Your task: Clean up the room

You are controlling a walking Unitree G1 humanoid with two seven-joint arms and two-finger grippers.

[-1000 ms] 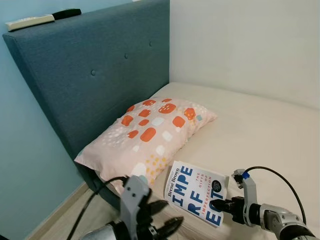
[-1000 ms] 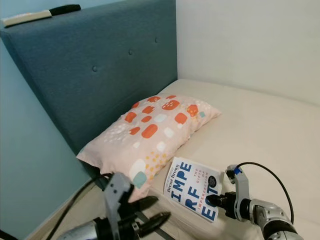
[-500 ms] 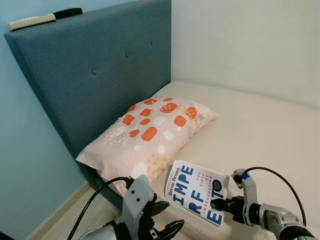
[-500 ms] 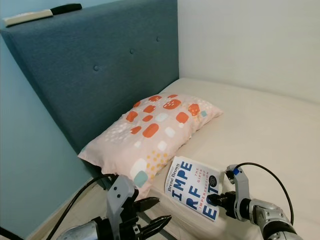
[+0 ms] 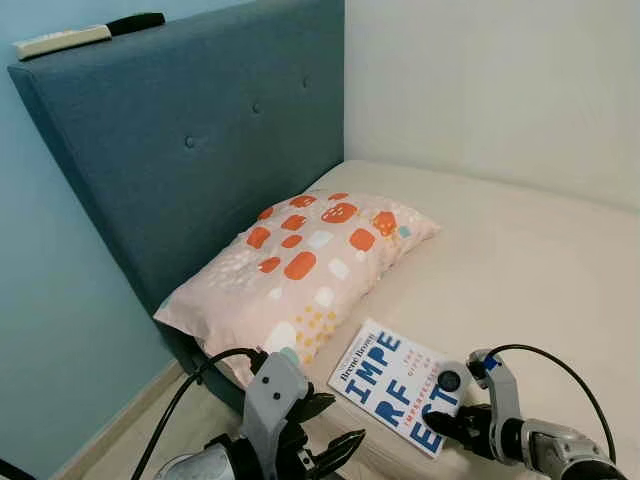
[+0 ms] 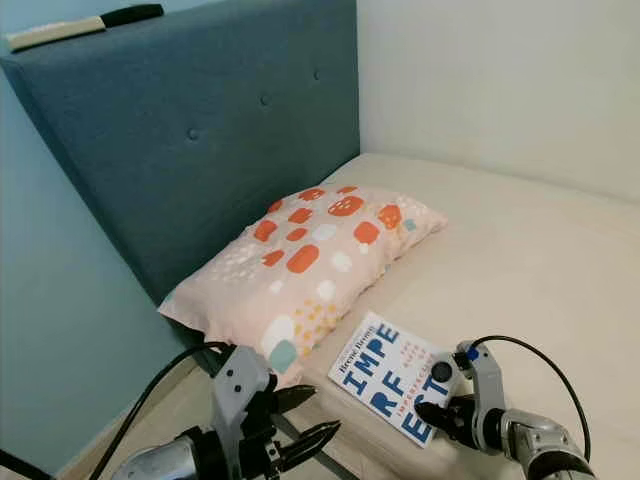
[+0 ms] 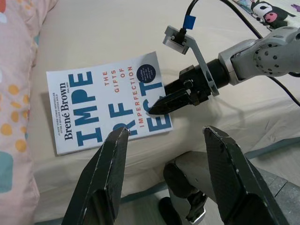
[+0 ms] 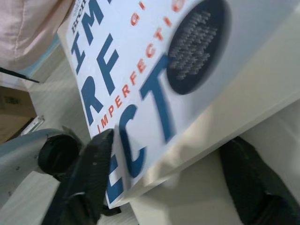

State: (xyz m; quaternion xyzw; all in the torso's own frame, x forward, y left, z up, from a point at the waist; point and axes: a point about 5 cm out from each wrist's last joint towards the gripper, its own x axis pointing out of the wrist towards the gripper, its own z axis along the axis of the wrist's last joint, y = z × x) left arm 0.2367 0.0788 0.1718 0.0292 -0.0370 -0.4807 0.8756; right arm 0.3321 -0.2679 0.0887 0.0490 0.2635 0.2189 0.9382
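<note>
A white book (image 5: 392, 385) with big blue letters lies flat near the front edge of the bed (image 5: 540, 260), just below a pink pillow (image 5: 300, 265) with orange spots. My right gripper (image 5: 440, 418) is open and low at the book's near right corner. In the right wrist view one of its fingers (image 8: 89, 178) lies over the cover and the other sits beside the page edge. My left gripper (image 5: 340, 422) hangs open off the bed's front edge, left of the book (image 7: 108, 108), holding nothing.
A tall blue headboard (image 5: 200, 150) stands behind the pillow, with a white remote (image 5: 60, 40) and a black one (image 5: 135, 22) on its top. Wooden floor (image 5: 120, 430) shows between bed and blue wall. Cables loop from both wrists.
The book has turned slightly on the mattress. My right gripper has dropped lower onto the book's near corner. The left gripper has barely moved.
</note>
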